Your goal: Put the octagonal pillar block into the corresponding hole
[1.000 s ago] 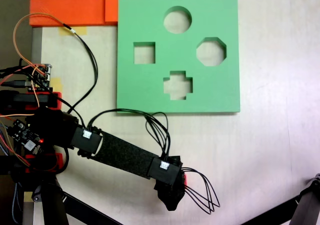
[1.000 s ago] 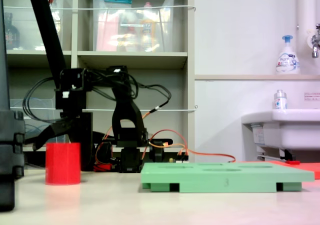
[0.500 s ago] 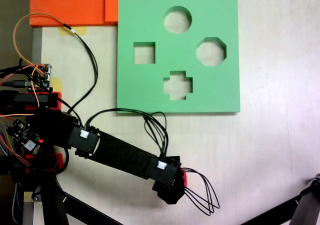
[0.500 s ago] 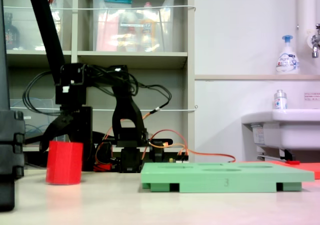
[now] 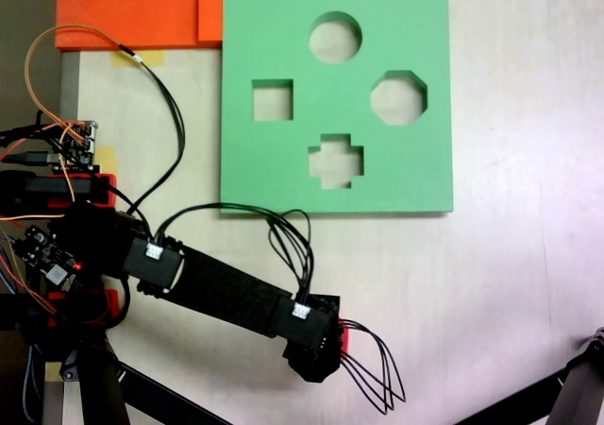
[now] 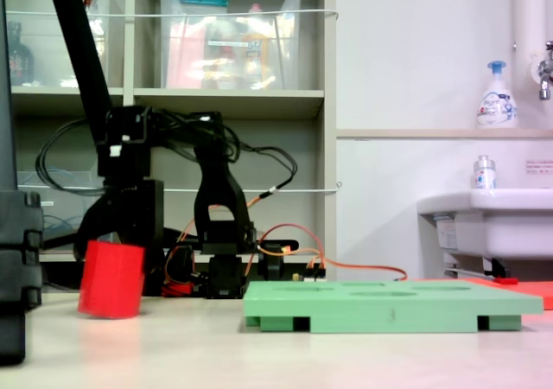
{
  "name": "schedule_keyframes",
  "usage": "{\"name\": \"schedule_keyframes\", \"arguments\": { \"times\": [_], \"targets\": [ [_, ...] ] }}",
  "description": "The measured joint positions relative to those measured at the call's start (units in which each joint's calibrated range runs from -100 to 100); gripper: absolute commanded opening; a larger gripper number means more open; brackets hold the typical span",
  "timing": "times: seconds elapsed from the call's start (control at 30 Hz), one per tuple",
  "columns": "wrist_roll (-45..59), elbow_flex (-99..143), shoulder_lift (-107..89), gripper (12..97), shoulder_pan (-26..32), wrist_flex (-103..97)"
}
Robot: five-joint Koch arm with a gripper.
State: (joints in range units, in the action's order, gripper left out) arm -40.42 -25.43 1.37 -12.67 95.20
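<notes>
On table well left of green board [image 6: 393, 305] in side fixed view: octagonal pillar block [image 6: 111, 279], tilted, one bottom edge lifted, other near or on table. Gripper [image 6: 108, 233] straddles block top, jaws seemingly clamped on it. Top-down fixed view: arm hides block; octagonal hole [image 5: 398, 97] on board's right side, well apart. Judgement: lift underway. Advice: raise straight until level, clear board edge, align facets before lowering.
</notes>
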Motion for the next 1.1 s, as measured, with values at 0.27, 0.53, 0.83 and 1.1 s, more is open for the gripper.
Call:
{"name": "schedule_keyframes", "arguments": {
  "times": [0.27, 0.53, 0.83, 1.1],
  "targets": [
    [-1.6, 1.2, -13.1, 28.6, 0.7, 0.0],
    [-4.7, 1.2, -26.9, 28.7, 4.9, 0.2],
    [-17.4, 1.2, -27.9, 28.7, 15.3, 0.7],
    [-25.2, -8.8, -21.6, 28.7, 21.9, 1.0]
  ]
}}
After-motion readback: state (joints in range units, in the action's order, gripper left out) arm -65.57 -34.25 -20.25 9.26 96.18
